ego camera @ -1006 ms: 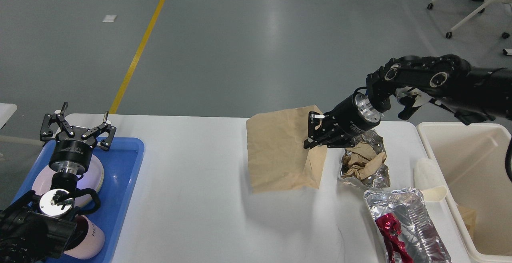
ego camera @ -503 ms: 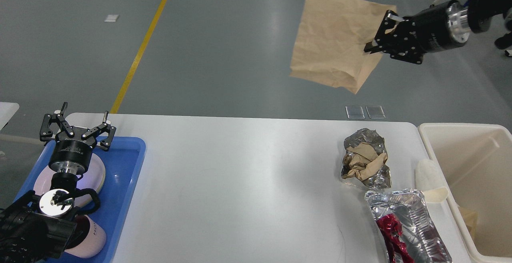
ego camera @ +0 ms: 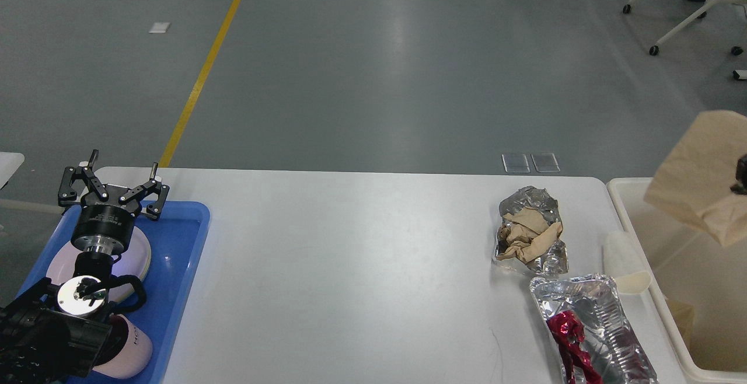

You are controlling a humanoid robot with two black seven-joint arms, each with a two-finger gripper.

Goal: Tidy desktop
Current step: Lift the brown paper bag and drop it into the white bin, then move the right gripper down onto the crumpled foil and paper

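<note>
Two grippers: left splayed wide over blue tray; right barely visible against brown bag above bin, grip indeterminable

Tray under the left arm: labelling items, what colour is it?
Blue tray, head view.

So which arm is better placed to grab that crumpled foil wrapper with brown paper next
Probably the right: it works at the cream bin, close to the crumpled foil wrapper with brown paper. The left gripper hangs open over the blue tray, far across the white desktop.
</note>
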